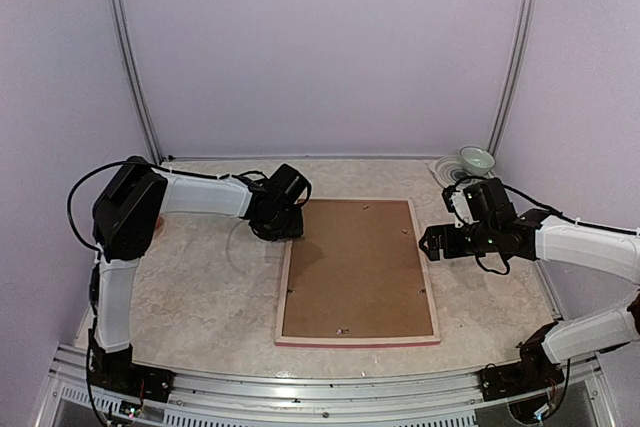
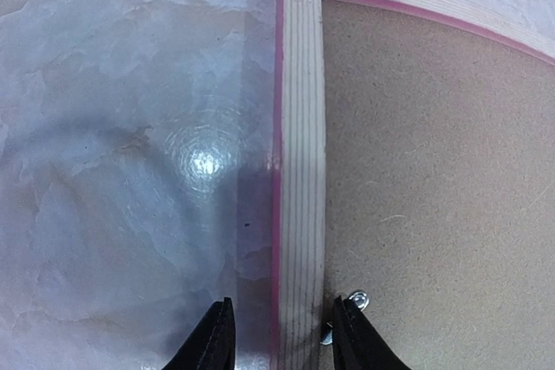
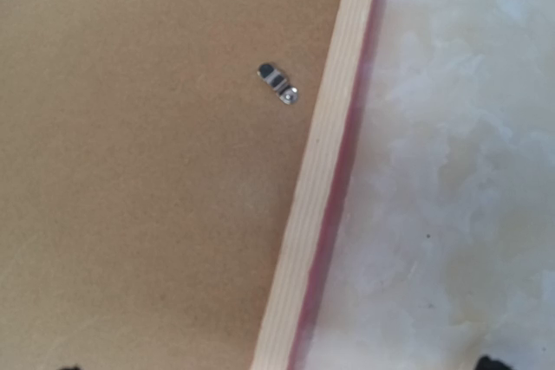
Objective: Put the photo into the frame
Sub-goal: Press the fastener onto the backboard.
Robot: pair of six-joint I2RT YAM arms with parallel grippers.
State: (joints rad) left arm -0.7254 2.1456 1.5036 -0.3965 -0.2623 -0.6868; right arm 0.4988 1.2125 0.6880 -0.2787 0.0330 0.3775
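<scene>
Left hand [image 2: 284, 322] half-open astride frame [image 2: 299, 171] rail, unclamped; right hand [image 1: 432, 243] released wide. Risk: finger [image 2: 351, 340] snags clip [image 2: 357, 300], skewing frame across worktop [image 2: 130, 127].

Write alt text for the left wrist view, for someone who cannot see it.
The left gripper hangs over a pale wood rail of the frame, its dark jaws open, one on each side. The frame lies face down with its pink edge showing, the brown backing board inside it and the marbled table to the left.
</scene>
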